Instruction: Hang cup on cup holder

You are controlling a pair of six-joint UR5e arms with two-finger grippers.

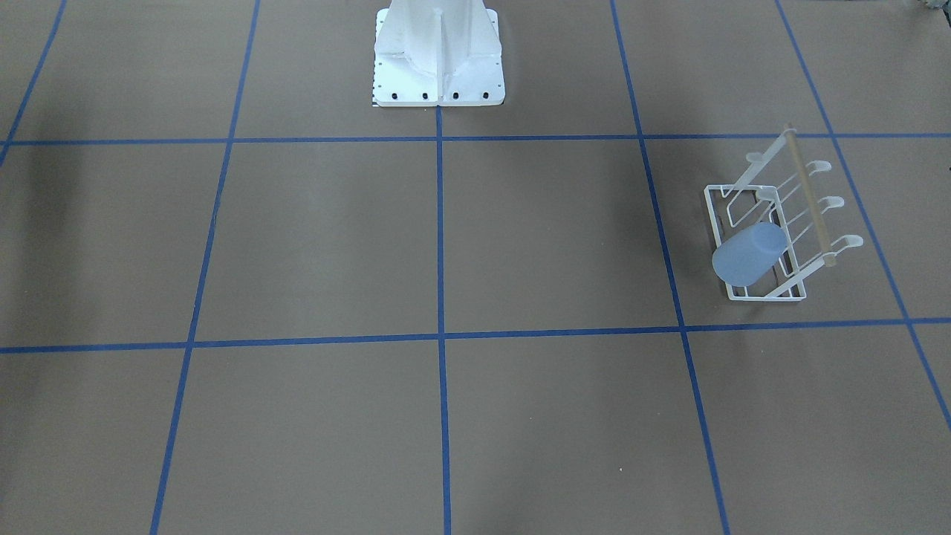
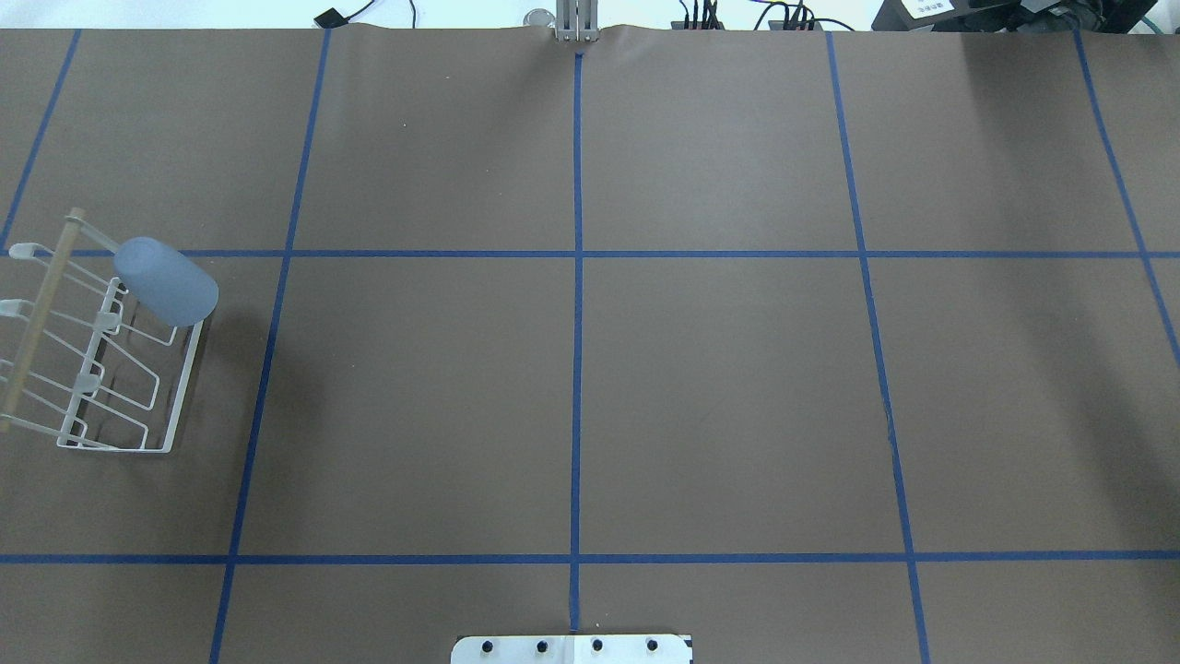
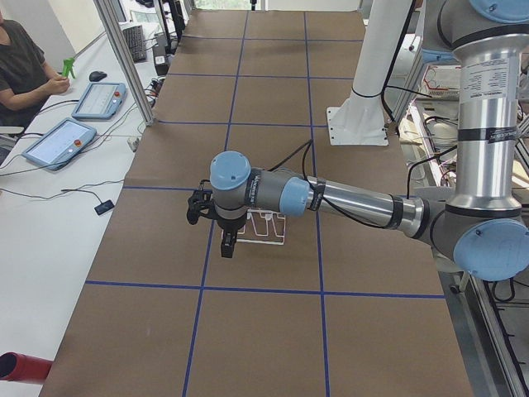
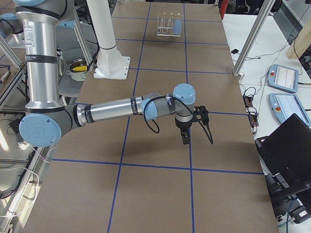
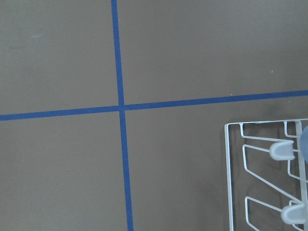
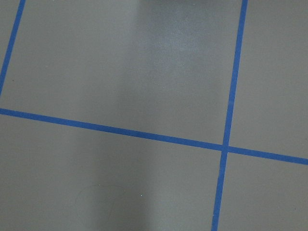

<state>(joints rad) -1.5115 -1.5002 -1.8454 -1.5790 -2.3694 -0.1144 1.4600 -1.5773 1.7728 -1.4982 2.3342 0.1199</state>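
The pale blue cup (image 1: 749, 255) sits mouth-down and slanted over a prong of the white wire cup holder (image 1: 810, 197), at its end farthest from the robot. Both also show in the overhead view, cup (image 2: 166, 280) and holder (image 2: 43, 314), at the table's far left. Both stand small at the far end in the exterior right view, the cup (image 4: 178, 25) on the holder (image 4: 166, 23). The left wrist view shows the holder's corner (image 5: 231, 178). My left gripper (image 3: 227, 244) hangs above the table beside the holder (image 3: 269, 227). My right gripper (image 4: 185, 137) hangs over bare table. I cannot tell whether either is open.
The white robot pedestal base (image 1: 438, 67) stands at the robot's table edge. Blue tape lines grid the brown table. An operator (image 3: 25, 66) and tablets (image 3: 58, 141) are beyond the far edge. A laptop (image 4: 286, 141) stands off the table on the right.
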